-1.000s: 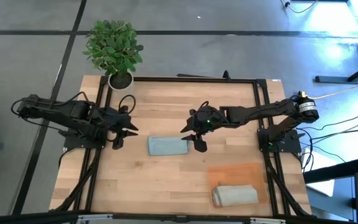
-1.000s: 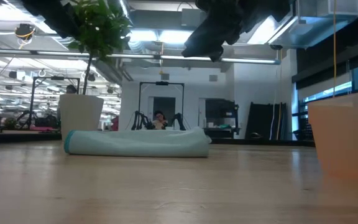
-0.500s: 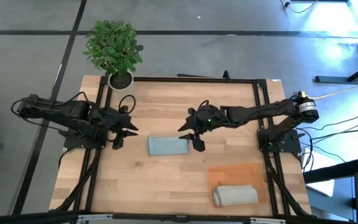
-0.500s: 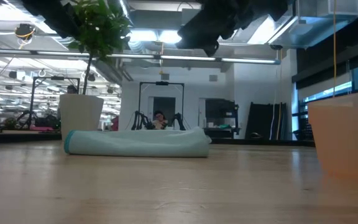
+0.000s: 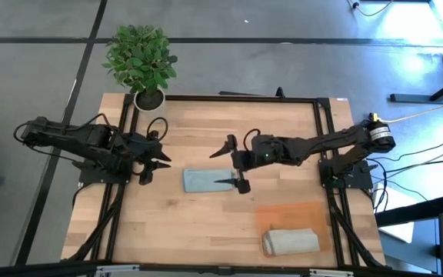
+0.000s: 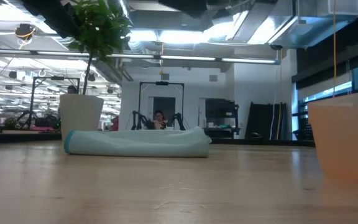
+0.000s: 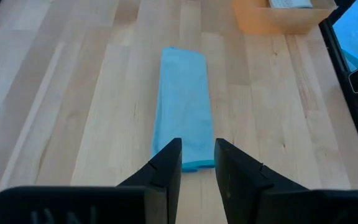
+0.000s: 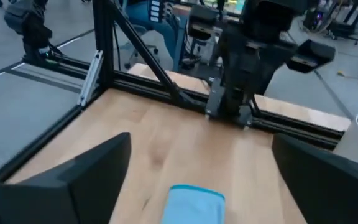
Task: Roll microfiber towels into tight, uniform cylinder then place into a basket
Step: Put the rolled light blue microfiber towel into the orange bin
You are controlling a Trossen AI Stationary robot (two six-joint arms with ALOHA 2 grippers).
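Blue-grey towel (image 5: 207, 181) just beside the right gripper (image 5: 229, 163), its jaws spread wide, empty.

My overhead camera looks straight down on the whole pale wooden bench (image 5: 206, 223). My low camera sits at bench-top height, looking level into the room. Each wrist camera looks along the bench from opposite sides, close in. All four share the folded pale blue microfiber towel (image 5: 206, 181) (image 6: 135, 142) (image 7: 182, 134) (image 8: 194, 204).

Potted plant (image 5: 140, 58) with green leaves in a white pot (image 6: 81, 112) stands at the far left corner of the pale wood tabletop (image 5: 206, 223). Black frame rails (image 5: 237, 98) border the tabletop.
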